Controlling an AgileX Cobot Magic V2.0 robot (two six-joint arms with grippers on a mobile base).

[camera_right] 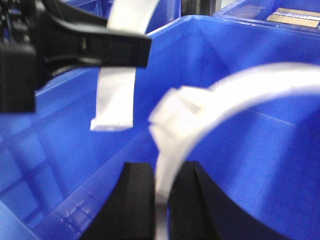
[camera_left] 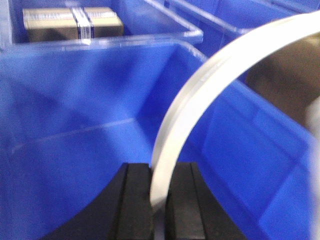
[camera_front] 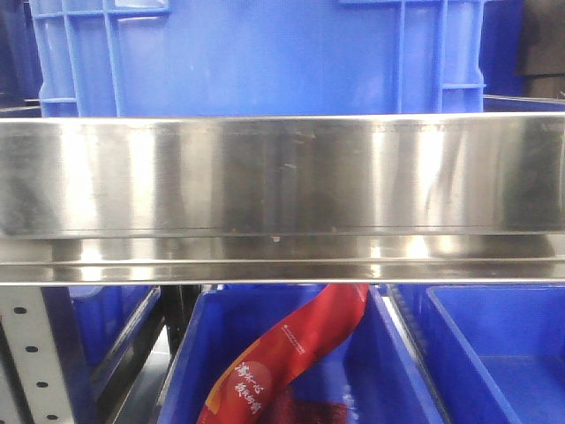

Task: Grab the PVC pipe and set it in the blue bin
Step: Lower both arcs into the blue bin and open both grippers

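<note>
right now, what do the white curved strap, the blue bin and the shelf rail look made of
white strap: probably plastic, smooth semi-gloss, with moulded ridges along it. blue bin: moulded plastic, glossy walls with soft highlights. shelf rail: metal, likely stainless steel, by its streaky mirror reflections.

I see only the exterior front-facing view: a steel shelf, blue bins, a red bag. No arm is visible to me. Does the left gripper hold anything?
Observer: Yes. The left gripper is shut on a white curved PVC pipe.
Operator: What is in front of that gripper?
Observer: Its wrist camera looks into an open blue bin, just ahead of the gripper and below it.
Operator: And the right side?
Observer: The right gripper is shut on a second white strap, curved like the first.
</note>
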